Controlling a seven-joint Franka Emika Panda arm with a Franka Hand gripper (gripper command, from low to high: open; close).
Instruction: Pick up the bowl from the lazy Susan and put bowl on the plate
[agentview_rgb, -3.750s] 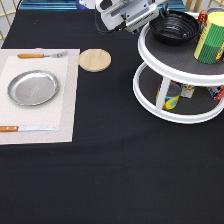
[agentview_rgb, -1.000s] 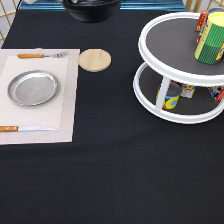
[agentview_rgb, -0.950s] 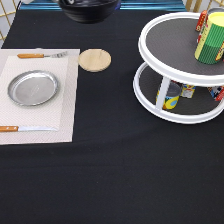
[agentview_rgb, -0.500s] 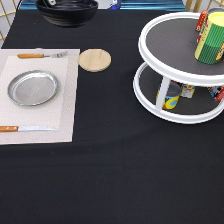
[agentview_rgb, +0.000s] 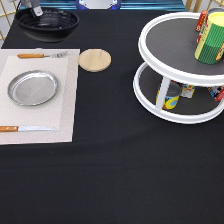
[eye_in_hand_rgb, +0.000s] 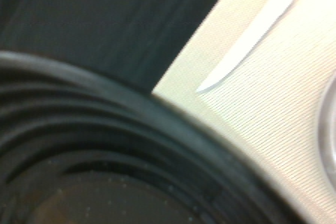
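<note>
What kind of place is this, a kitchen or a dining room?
Probably a mock dining table: a place mat set with a metal plate and cutlery, and a lazy Susan of tins.

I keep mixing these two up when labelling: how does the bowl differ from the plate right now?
The bowl is glossy black; the plate is shiny silver metal. The bowl is deep with concentric ridges inside; the plate is shallow with a flat rim. The bowl hangs from the end effector at the exterior view's top left; the plate lies on the placemat. Both are round.
</note>
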